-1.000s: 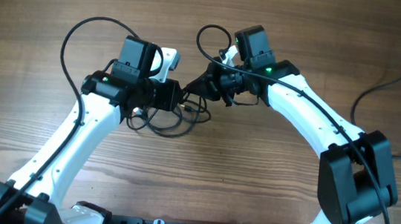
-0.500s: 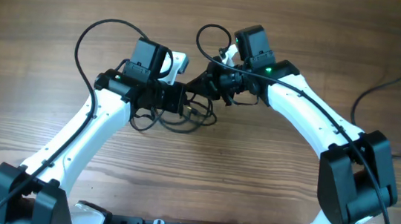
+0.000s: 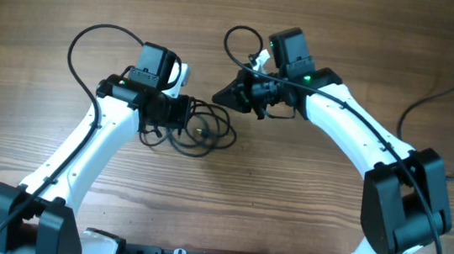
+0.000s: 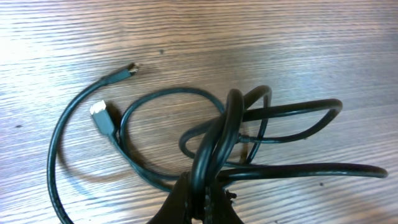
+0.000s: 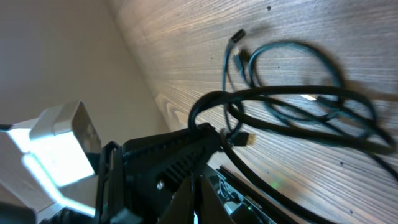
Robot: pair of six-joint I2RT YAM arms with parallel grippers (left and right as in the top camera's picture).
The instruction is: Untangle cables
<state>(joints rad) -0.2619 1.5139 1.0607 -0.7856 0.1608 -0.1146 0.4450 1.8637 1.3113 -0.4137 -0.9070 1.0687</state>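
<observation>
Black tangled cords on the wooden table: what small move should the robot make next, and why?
Probably open the right gripper and reach for a free loop of the thin black cords. The left gripper is pinched on one loop of the bundle, while the right one looks shut and empty, apart from it; separating them likely needs two grips.
</observation>
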